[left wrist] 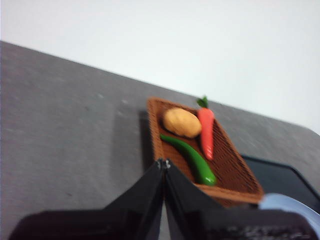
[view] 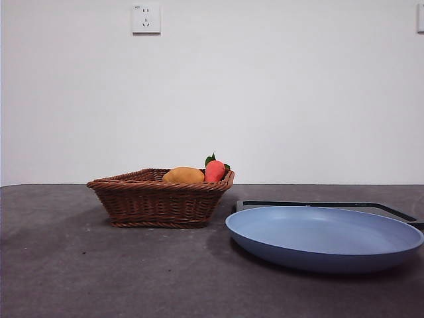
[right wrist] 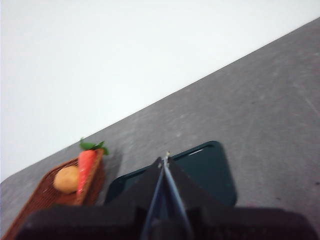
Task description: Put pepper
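Left gripper (left wrist: 164, 165): jaws pressed together, empty, held above the table (left wrist: 65, 125).
Pepper (left wrist: 192, 159): glossy, dark green, slender; lies in the basket (left wrist: 155, 130) just ahead of the left gripper, long axis running slantwise away from it.
Basket contents: matte yellow oval fruit (left wrist: 182, 122), red carrot-like piece (left wrist: 206, 131).
Blue plate (view: 324, 237): smooth, shallow, bare.
Right gripper (right wrist: 165, 161): closed, empty, farther from the pepper.
Judgement: left arm is nearer.

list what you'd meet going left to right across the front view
wicker basket → orange-yellow fruit → red carrot-like item → blue plate, with a dark tray behind it
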`<state>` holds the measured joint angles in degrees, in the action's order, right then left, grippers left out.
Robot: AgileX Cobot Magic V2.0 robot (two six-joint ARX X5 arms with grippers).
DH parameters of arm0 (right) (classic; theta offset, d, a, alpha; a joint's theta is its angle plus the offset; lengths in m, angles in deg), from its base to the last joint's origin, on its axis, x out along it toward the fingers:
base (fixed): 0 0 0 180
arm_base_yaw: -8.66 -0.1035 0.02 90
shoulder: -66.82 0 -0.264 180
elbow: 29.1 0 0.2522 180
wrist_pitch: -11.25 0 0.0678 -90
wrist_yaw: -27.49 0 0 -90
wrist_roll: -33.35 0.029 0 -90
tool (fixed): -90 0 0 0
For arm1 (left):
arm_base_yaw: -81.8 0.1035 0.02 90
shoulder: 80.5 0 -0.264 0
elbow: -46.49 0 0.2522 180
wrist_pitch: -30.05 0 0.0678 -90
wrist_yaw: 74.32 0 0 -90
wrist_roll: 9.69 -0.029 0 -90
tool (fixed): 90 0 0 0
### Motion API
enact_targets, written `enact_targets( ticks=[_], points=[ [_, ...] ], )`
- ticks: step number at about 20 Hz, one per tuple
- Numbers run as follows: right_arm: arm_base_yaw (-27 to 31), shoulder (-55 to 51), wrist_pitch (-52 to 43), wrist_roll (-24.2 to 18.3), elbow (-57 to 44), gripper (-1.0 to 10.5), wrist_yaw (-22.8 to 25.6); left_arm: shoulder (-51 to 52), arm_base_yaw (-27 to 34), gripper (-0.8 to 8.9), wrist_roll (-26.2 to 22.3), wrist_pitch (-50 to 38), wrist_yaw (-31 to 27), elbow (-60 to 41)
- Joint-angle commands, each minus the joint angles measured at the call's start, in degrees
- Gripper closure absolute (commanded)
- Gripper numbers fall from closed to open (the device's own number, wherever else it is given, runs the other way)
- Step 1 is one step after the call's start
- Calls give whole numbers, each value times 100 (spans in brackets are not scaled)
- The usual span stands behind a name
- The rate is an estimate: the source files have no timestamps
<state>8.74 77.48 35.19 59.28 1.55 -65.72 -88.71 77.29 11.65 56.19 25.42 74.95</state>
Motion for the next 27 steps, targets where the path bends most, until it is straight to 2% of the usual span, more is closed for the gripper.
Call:
enact_targets(
  ticks=[1, 6, 11, 14, 18, 22, 23, 25, 26, 27],
  points=[
    [-31, 527, 350, -278, 581, 941, -308, -457, 11, 807, -68, 181, 411, 435],
    [-101, 1561, 1493, -890, 1652, 941, -1056, -1405, 11, 807, -540, 713, 1237, 1263],
    [-236, 2509, 3023, -1655, 2754, 941, -1751, -2288, 11, 807, -1165, 1578, 2142, 2059],
    [-332, 2929, 3897, -2135, 3274, 941, -1788, -2695, 7, 807, -1488, 2155, 2507, 2420],
    [-407, 3333, 4870, -2800, 3718, 941, -1781, -3077, 2, 807, -1932, 2964, 2647, 2796],
    [-407, 3399, 4951, -2844, 3720, 930, -1777, -3073, 0, 798, -1971, 3014, 2653, 2811],
    [-407, 3399, 4951, -2844, 3718, 904, -1777, -3073, 0, 755, -1969, 3010, 2653, 2811],
    [-407, 3399, 4951, -2839, 3720, 748, -1762, -3073, 0, 520, -1969, 3010, 2640, 2811],
    [-407, 3399, 4951, -2839, 3720, 672, -1740, -3073, 0, 445, -1969, 3012, 2638, 2811],
    [-407, 3401, 4951, -2837, 3718, 632, -1740, -3073, 0, 429, -1967, 3008, 2638, 2811]
  ],
)
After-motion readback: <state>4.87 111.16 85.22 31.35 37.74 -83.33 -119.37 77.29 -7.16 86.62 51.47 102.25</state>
